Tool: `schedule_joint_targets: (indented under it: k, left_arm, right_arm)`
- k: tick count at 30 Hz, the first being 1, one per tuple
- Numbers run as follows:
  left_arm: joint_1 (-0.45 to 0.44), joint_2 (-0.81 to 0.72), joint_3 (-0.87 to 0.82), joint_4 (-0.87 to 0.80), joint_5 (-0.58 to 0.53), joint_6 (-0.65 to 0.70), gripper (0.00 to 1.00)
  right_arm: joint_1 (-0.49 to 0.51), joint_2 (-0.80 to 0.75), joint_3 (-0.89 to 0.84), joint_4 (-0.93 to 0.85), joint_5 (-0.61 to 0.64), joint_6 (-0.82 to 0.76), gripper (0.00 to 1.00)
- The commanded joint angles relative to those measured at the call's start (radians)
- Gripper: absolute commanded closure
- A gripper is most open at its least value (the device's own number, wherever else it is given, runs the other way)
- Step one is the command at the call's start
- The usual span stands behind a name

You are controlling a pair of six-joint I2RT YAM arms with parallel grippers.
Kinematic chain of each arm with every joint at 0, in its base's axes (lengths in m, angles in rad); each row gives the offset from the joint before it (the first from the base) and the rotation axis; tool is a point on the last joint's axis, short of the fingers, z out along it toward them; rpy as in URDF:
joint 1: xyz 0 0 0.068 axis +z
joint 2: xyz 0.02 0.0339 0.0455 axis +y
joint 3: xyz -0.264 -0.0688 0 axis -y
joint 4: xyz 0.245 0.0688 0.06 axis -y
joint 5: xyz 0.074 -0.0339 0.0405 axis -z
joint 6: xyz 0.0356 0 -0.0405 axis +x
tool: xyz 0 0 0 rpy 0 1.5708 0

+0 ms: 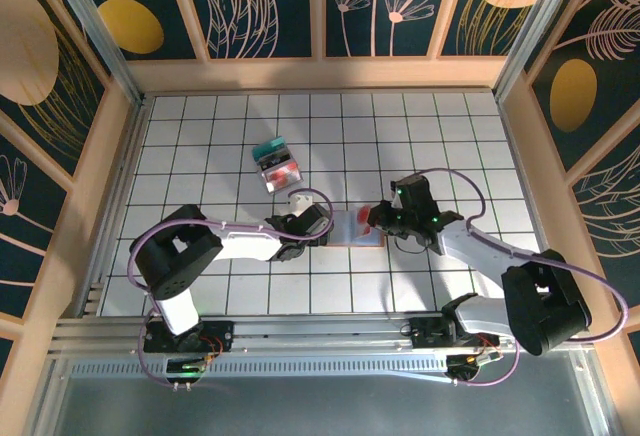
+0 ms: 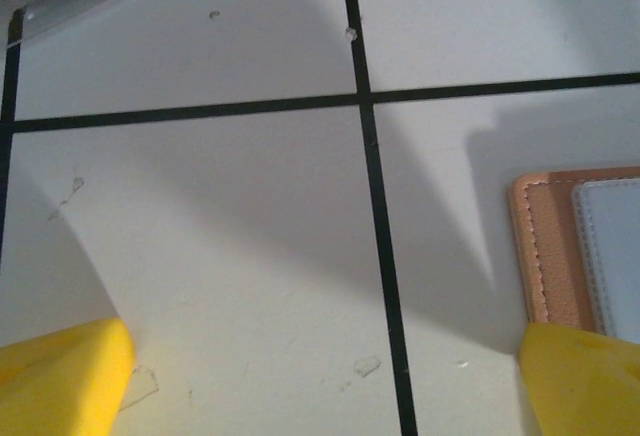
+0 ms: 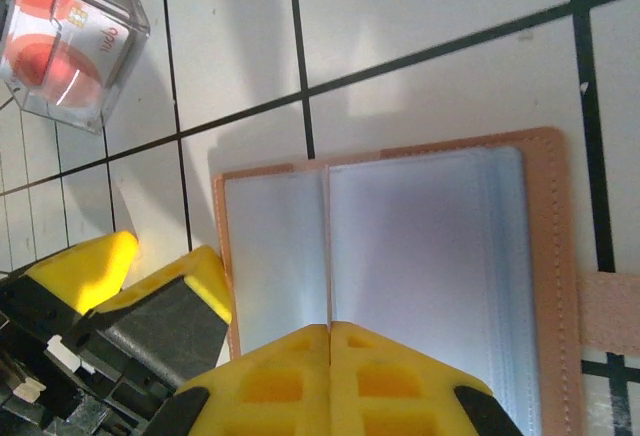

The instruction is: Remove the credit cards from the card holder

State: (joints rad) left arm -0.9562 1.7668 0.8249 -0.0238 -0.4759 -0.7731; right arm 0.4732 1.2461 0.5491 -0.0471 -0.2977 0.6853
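Leather-look card holder [image 3: 420, 256] on a matt surface [image 2: 220, 236]
Stitched salmon rim finely grained, blue-grey sleeves smooth and faintly shiny; white surface lightly scuffed; box [image 3: 70, 41] at ten o'clock clear glossy plastic; right hand [image 3: 330, 341] matt yellow plastic.

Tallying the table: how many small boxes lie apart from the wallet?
2: a teal box and a clear box with red inside, side by side beyond the wallet. Arms may hide more.
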Motion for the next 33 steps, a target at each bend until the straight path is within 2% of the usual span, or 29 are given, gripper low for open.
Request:
schedule_joint_targets:
  k: [1,7,12,22,30,33]
  left_arm:
    - [-0.008,-0.026,-0.001,-0.163,0.026,-0.029,0.01]
    - [0.001,-0.144,0.045,-0.169,-0.015,0.0,0.01]
    - [0.035,-0.277,0.001,-0.038,0.04,0.018,0.01]
    - [0.141,-0.469,-0.099,0.255,0.295,0.074,0.01]
    - [0.167,-0.483,-0.132,0.44,0.543,0.078,0.01]
    - [0.177,-0.462,-0.131,0.502,0.617,0.067,0.04]
  right_arm:
    - [-0.007,-0.046,0.028,-0.034,0.037,-0.029,1.0]
    - [-0.009,-0.105,0.042,-0.031,0.044,-0.042,1.0]
    - [-0.01,-0.152,0.042,-0.003,0.064,-0.039,1.0]
    - [-0.013,-0.228,0.026,0.159,0.021,-0.005,1.0]
    - [-0.014,-0.256,0.017,0.267,-0.049,0.015,1.0]
    - [-0.013,-0.263,0.014,0.29,-0.071,0.027,1.0]
